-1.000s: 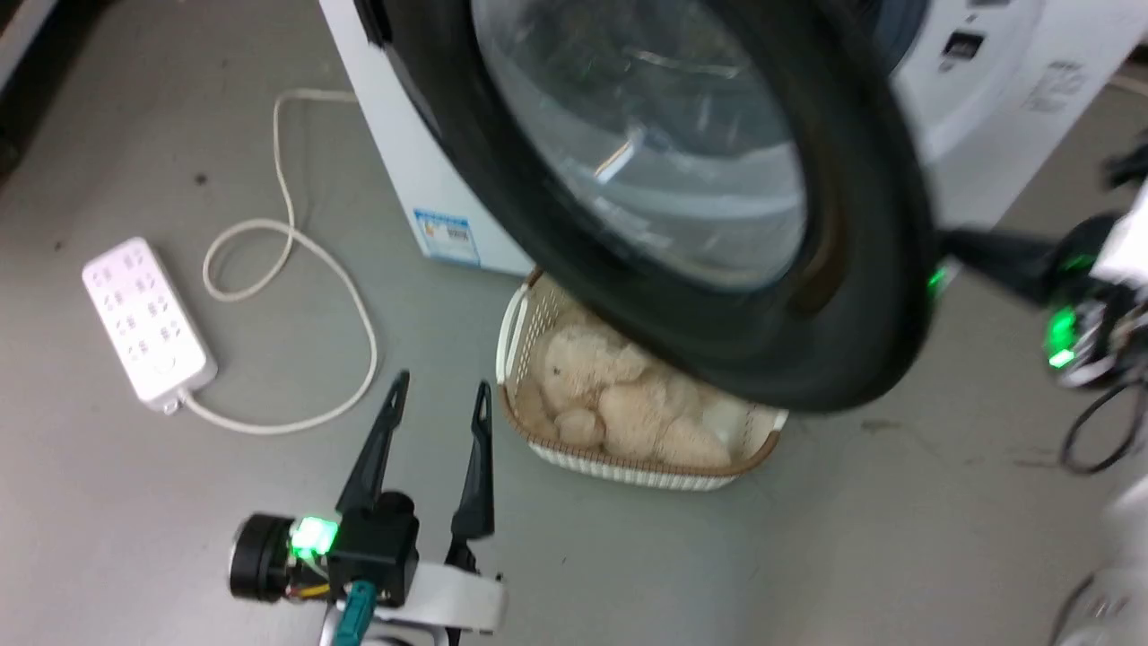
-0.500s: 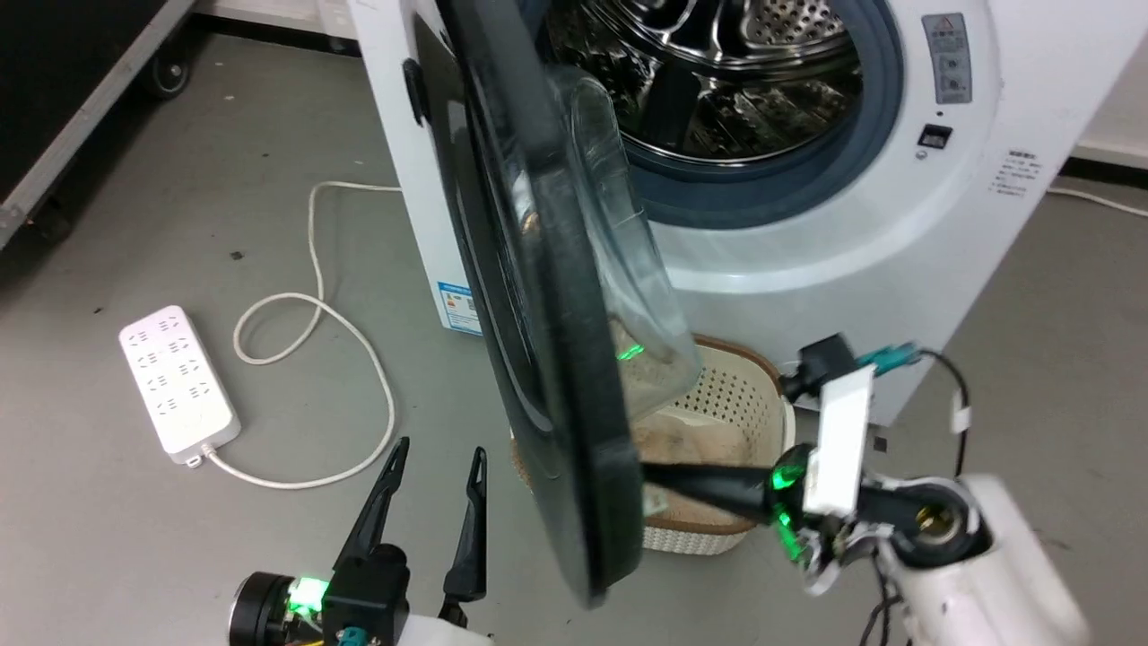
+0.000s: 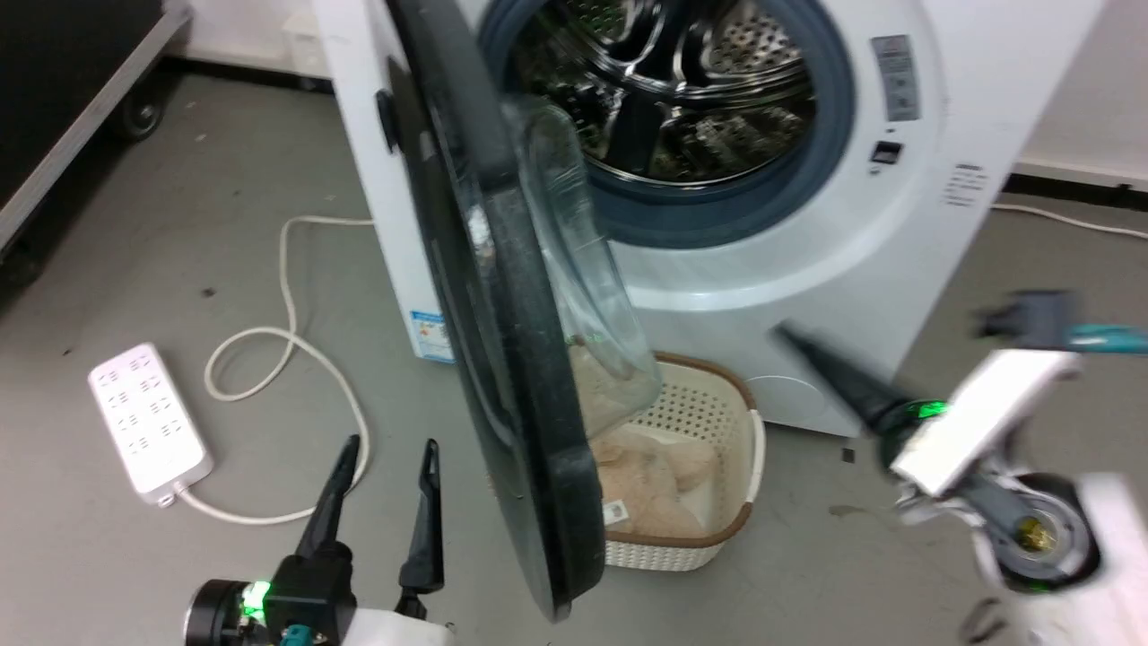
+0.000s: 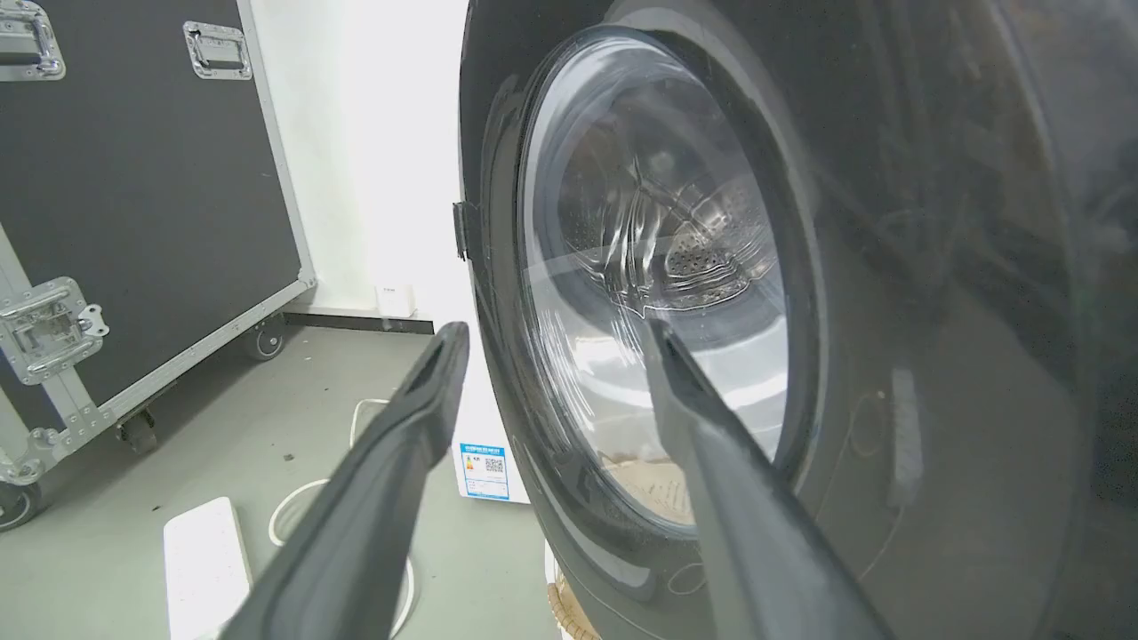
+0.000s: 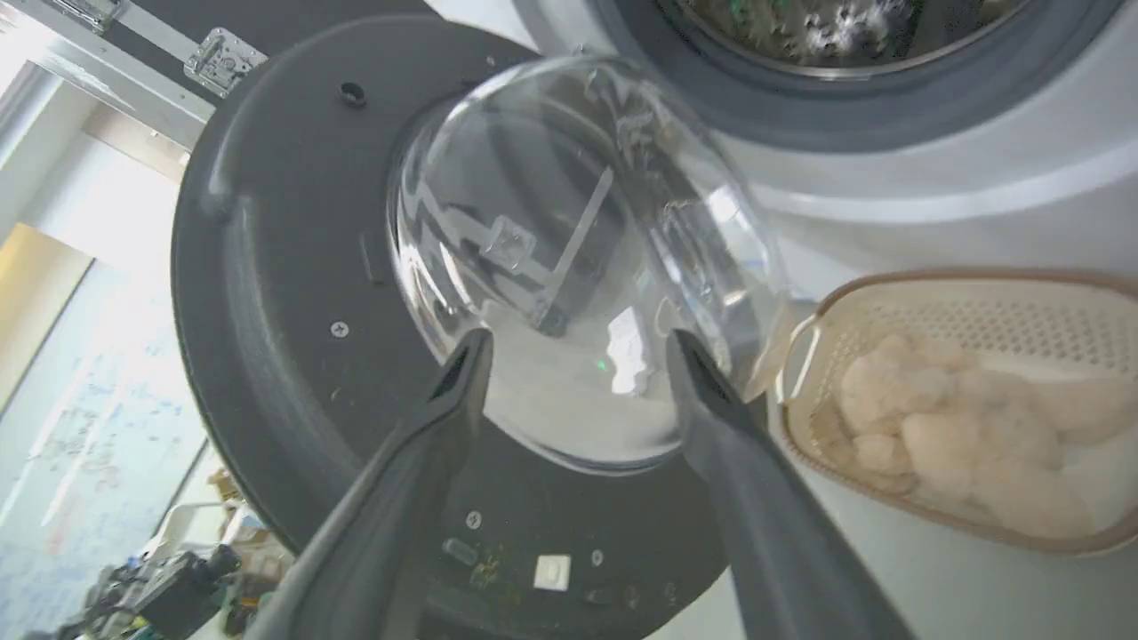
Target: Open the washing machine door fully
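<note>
The washing machine (image 3: 897, 233) stands with its steel drum (image 3: 682, 81) exposed. The washing machine door (image 3: 525, 377) is swung out to the left and seen nearly edge-on, its clear glass bowl (image 3: 583, 269) bulging toward the machine. My left gripper (image 3: 390, 444) is open and empty, low and left of the door, facing its glossy outer face (image 4: 933, 311). My right gripper (image 3: 789, 339), blurred, hangs right of the door and apart from it. In the right wrist view that gripper (image 5: 578, 338) is open and empty, pointing at the door's inner side (image 5: 267, 311).
A cream perforated basket (image 3: 717, 399) with a beige plush toy (image 3: 664, 475) sits on the floor under the door's lower edge. A white power strip (image 3: 148, 417) and its looped cable (image 3: 287, 269) lie at the left. A black wheeled flight case (image 4: 133, 178) stands far left.
The head camera has shifted. The door has swung from facing me to nearly edge-on. My right gripper, at the door's lower rim half a second ago, has drawn away to the right.
</note>
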